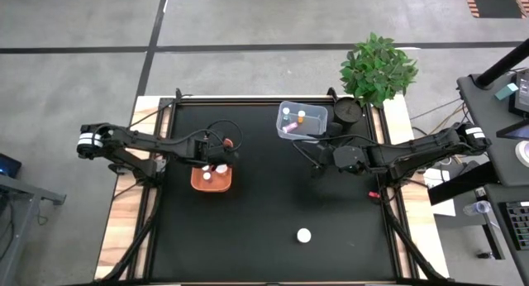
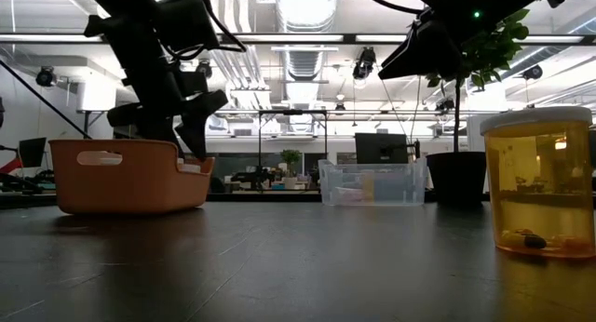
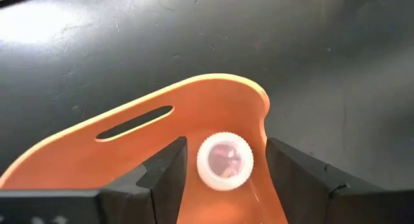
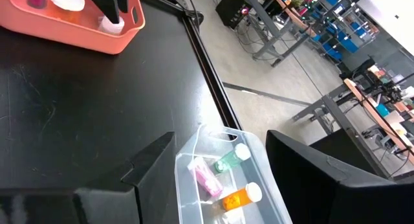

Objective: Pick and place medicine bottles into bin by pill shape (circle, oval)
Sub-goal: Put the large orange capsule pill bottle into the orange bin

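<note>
Left hand (image 3: pixel 223 169) hung spread around a white-capped bottle (image 3: pixel 224 161) inside the orange bin (image 3: pixel 129 143), while the right hand (image 4: pixel 220 169) hovered open near the clear bin (image 4: pixel 255 162).

Both arms reach inward, left gripper (image 3: pixel 223 179) and right gripper (image 4: pixel 220 166) fingers spread.
</note>
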Available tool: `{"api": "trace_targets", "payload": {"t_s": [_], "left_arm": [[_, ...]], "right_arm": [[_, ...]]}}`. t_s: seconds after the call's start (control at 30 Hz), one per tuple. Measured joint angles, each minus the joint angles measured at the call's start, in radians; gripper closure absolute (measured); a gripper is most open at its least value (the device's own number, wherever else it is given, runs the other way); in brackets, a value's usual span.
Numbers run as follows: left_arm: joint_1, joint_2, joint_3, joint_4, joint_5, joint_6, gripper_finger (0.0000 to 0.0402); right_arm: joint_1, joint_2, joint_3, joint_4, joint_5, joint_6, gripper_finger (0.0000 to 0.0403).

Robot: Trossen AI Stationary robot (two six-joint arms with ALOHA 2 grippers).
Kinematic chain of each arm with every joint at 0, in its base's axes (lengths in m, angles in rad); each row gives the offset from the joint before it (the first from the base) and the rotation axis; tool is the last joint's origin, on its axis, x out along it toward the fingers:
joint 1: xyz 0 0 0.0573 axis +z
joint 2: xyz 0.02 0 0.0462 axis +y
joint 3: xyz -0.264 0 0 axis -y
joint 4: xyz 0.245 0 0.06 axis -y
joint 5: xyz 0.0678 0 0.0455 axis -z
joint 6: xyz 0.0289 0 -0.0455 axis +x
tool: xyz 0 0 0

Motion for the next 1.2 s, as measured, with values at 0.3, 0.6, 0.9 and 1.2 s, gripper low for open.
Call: {"api": "trace_targets", "payload": {"t_s": [0.3, 0.6, 0.9, 1.2], "left_arm": [[0.000, -0.007, 0.019, -0.003, 0.000, 0.068, 0.0206], [-0.001, -0.022, 0.173, 0.009, 0.000, 0.379, 0.0205], [-0.097, -0.022, 0.250, 0.265, 0.005, 0.820, 0.0205], [-0.213, -0.021, 0.162, 0.551, 0.010, 1.023, 0.0205]], "right_arm": [[0.000, 0.000, 0.000, 0.000, 0.000, 0.000, 0.0170], [0.000, 0.000, -0.001, 0.000, 0.000, 0.023, 0.0170], [0.000, 0.000, -0.001, -0.016, -0.335, 0.172, 0.0172], [0.141, 0.000, -0.001, -0.056, -0.619, 0.503, 0.0178]]}}
